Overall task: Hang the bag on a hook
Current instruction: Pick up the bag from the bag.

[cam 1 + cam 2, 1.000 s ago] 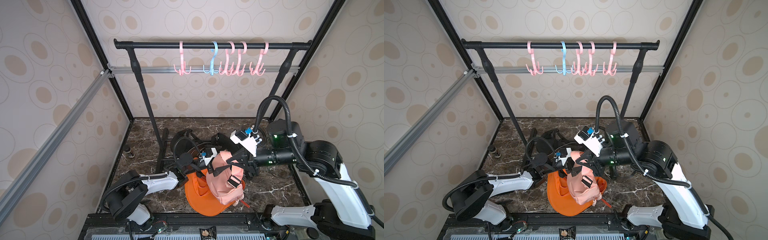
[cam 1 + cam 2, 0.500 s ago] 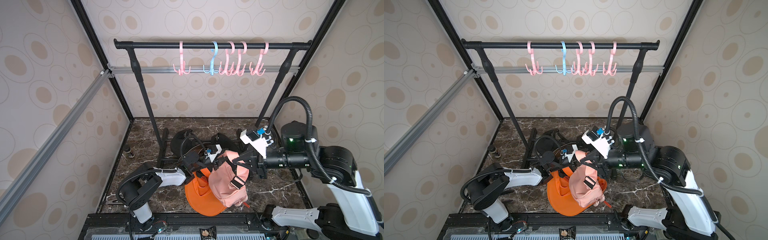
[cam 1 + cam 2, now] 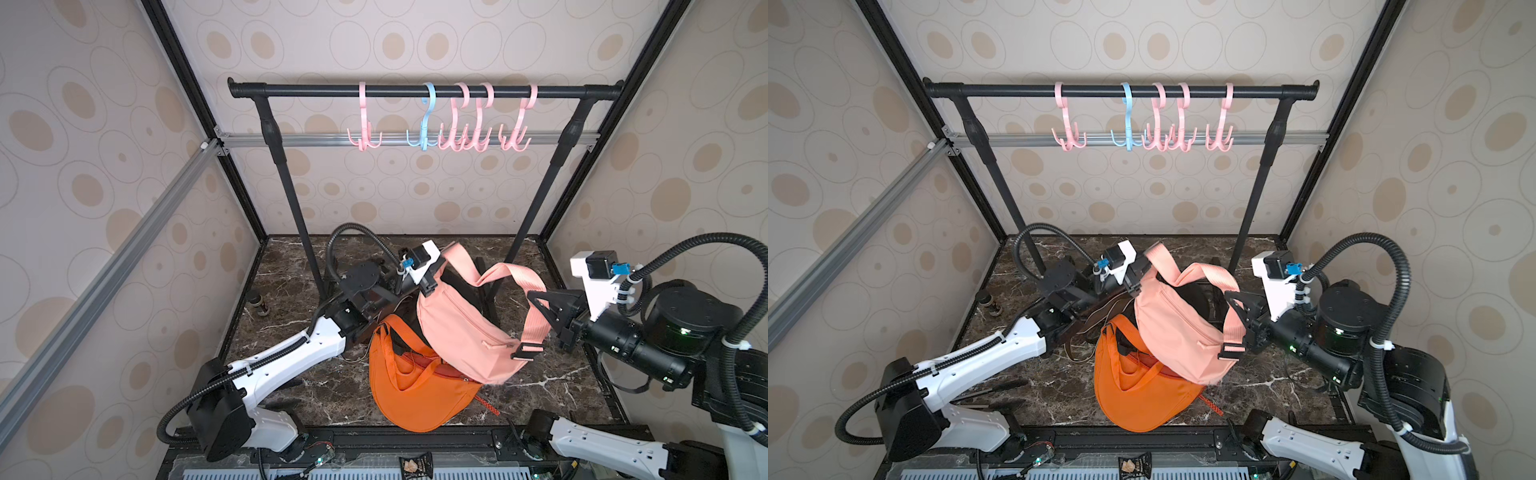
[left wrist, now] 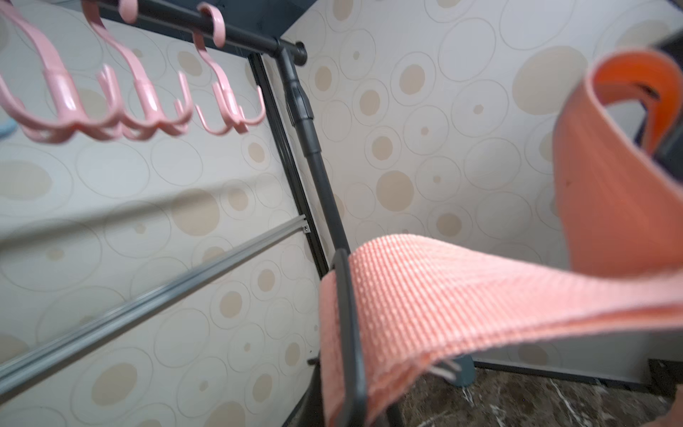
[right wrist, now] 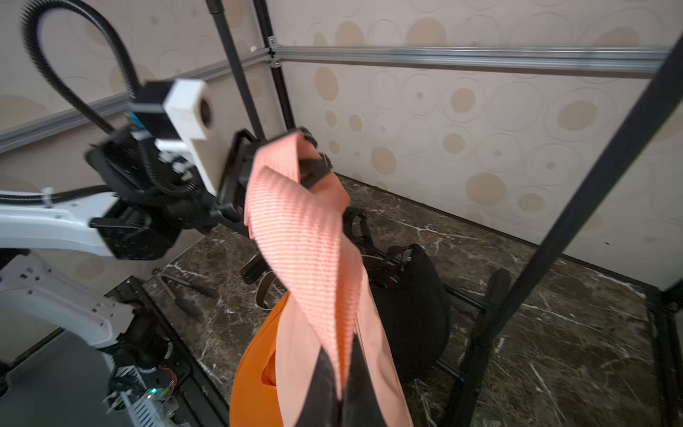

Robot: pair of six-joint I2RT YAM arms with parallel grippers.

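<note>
bag: pink bag (image 3: pixel 461 328) (image 3: pixel 1175 328), mid-floor, lifted between both arms, well below the hooks and apart from them
axis: long axis runs from 10-11 o'clock to 4-5 o'clock in both top views. The 10-11 end is the high end, by the left gripper. Zip face is up toward the camera head.
low end: overlaps the orange bag (image 3: pixel 411 386) at 6-7 o'clock of it. Cannot tell if they touch.
strap: strap (image 3: pixel 519 278) (image 5: pixel 303 229) loops off the bag's top and arcs out to 3 o'clock, buckle hanging at the right gripper
left gripper: left gripper (image 3: pixel 430 282) (image 3: pixel 1136 278) at the bag's 10-11 end, fingers together and clamped on the strap. The left wrist view shows the webbing folded over one dark finger (image 4: pixel 349 314).
right gripper: right gripper (image 3: pixel 544 318) (image 5: pixel 342 384) at 3 o'clock of the bag. In the right wrist view the strap runs down into a narrow gap between the two fingers and is pinched there.
black bag: black bag (image 5: pixel 414 307) on the floor behind the pink one, toward 12 o'clock
floor: dark brown marble floor (image 3: pixel 291 270) with white veins
rail: black rail (image 3: pixel 415 90) on two slanted legs at 12 o'clock, high up. It carries four pink hooks (image 3: pixel 365 120) and one blue hook (image 3: pixel 428 116), second from 9 o'clock.
room: beige walls (image 3: pixel 83 166) printed with ovals, black corner posts, aluminium bar (image 3: pixel 311 140) behind the hooks
</note>
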